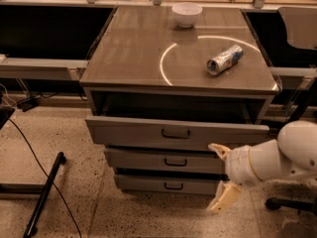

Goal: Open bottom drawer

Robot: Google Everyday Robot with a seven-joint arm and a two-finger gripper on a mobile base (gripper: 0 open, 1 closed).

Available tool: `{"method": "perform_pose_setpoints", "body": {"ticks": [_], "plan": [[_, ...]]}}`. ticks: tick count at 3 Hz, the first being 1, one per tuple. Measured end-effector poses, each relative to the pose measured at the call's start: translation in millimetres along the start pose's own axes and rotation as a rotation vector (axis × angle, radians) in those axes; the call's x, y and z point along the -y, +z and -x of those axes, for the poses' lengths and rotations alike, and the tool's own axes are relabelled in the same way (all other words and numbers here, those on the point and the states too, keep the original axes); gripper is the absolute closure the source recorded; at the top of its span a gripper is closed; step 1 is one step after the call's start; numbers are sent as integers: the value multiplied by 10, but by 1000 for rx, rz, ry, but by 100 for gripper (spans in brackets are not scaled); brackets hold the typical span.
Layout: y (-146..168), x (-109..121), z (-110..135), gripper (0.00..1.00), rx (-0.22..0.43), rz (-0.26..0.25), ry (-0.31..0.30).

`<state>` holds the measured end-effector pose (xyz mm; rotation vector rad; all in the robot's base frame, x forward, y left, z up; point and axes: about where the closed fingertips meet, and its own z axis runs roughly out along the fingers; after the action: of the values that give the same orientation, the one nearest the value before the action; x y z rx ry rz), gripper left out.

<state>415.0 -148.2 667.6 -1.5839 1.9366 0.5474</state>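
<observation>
The bottom drawer (pixel 148 184) is the lowest grey front of the cabinet, with a small dark bar handle (pixel 173 186) at its centre. It looks closed or nearly so. My gripper (pixel 219 175) is open and empty, its cream fingers (pixel 224 197) spread one above the other. It hangs in front of the right ends of the middle drawer (pixel 148 158) and the bottom drawer, to the right of the handle and apart from it. My white arm (pixel 277 160) comes in from the right edge.
The top drawer (pixel 133 132) stands pulled out a little. On the cabinet top (pixel 129 48) sit a white bowl (pixel 186 13) and a lying can (pixel 225 59). A chair base (pixel 290 205) is at the right; a black pole (pixel 44 192) and cable lie on the floor at the left.
</observation>
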Motion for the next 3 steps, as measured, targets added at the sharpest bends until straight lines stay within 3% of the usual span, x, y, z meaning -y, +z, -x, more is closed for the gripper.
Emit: {"method": "perform_pose_setpoints", "body": {"ticks": [1, 2, 3], "plan": [[326, -19, -175, 0, 89, -22, -80], [396, -44, -208, 0, 102, -13, -122], [749, 56, -334, 0, 102, -23, -118]]}}
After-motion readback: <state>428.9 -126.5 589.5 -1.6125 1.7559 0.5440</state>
